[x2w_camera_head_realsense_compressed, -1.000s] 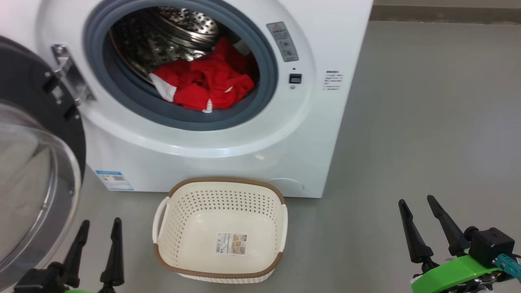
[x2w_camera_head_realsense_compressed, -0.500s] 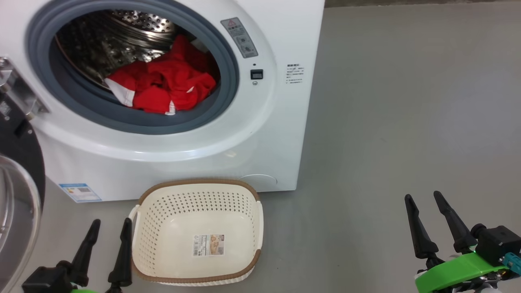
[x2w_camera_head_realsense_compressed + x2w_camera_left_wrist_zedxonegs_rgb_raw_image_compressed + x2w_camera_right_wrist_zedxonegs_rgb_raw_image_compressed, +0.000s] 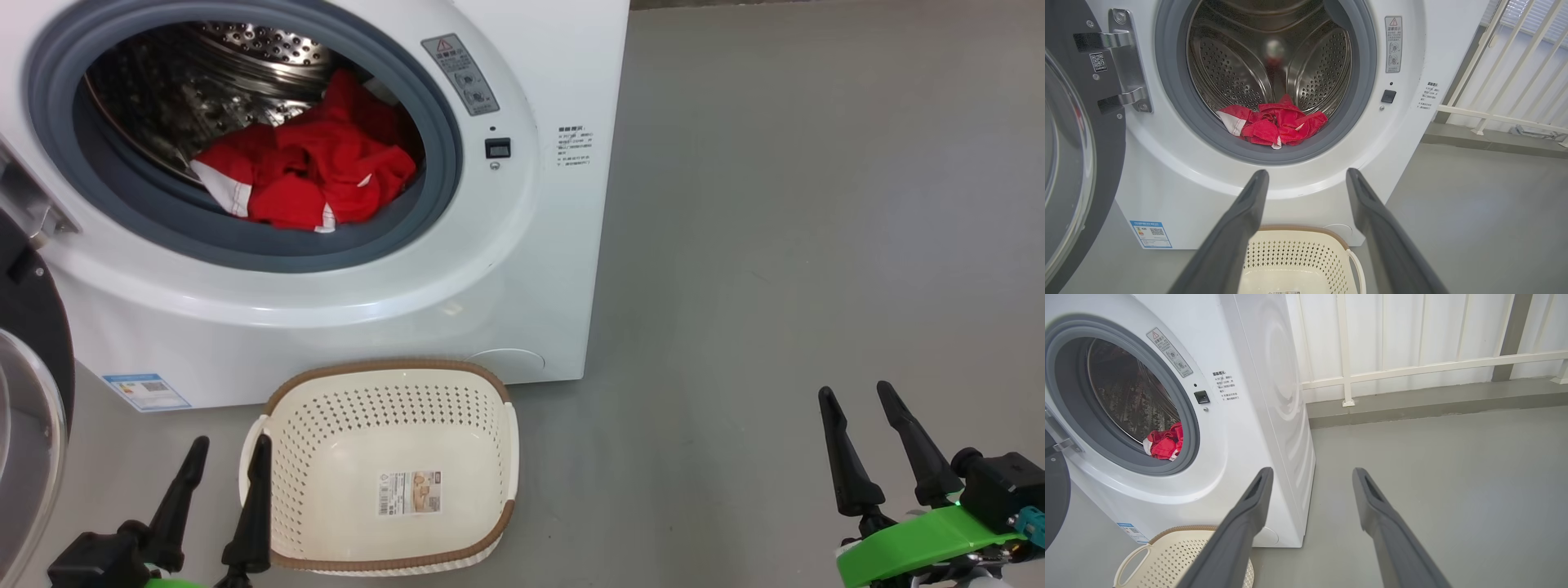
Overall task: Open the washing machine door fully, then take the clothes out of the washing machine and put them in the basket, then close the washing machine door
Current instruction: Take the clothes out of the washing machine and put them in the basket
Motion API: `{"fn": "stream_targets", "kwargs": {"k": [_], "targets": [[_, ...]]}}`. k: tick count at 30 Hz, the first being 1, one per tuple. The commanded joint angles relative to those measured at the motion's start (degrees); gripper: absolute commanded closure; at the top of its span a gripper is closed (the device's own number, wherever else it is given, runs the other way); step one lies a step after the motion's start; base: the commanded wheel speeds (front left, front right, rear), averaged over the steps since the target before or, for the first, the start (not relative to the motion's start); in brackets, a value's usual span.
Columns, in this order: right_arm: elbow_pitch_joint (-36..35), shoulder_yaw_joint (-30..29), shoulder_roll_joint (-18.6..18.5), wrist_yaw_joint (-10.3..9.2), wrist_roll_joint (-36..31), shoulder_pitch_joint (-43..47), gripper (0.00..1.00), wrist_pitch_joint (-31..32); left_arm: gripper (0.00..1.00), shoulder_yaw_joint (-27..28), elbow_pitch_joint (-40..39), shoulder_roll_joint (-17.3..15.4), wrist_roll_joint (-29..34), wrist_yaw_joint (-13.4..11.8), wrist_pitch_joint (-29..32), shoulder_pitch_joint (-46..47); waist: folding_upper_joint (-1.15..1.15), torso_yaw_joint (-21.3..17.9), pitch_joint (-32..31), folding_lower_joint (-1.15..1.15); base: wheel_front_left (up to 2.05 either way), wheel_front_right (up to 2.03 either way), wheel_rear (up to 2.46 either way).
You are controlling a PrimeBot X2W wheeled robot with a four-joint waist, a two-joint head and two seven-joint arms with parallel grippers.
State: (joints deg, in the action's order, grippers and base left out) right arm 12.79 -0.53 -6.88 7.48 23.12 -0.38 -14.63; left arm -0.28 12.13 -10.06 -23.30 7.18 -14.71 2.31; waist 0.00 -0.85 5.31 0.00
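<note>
Standing wide apart, left fingers [image 3: 255, 506], right fingers [image 3: 845, 461], empty

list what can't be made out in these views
- Round black-rimmed glass door: cut off by the left edge, head and left wrist views.
- Red fabric clothes with white trim: crumpled heap, garment count unclear; grey gasket hides part in right wrist view.
- Printed labels on the white washing machine: too small to read, head view.
- Cream perforated plastic basket: cropped by the bottom edge, both wrist views.
</note>
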Motion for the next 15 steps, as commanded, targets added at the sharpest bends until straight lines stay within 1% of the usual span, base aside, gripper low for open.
{"fn": "stream_targets", "kwargs": {"k": [1, 15], "targets": [[-1.6, 1.0, -0.4, 0.01, -0.7, -0.5, 0.0, -0.4, 0.0, 1.7, -1.5, -1.6, -0.5, 0.3, -0.3, 1.8, 0.0, 0.1, 0.0, 0.0, 0.0, 0.0, 0.0], [-1.7, 1.2, -0.3, 0.01, -0.8, -1.0, 0.0, -0.4, 0.0, 1.3, -2.5, -1.6, -0.6, 0.3, -0.3, 1.9, 0.0, 0.9, 0.5, 0.0, 0.0, -0.01, 0.0]]}}
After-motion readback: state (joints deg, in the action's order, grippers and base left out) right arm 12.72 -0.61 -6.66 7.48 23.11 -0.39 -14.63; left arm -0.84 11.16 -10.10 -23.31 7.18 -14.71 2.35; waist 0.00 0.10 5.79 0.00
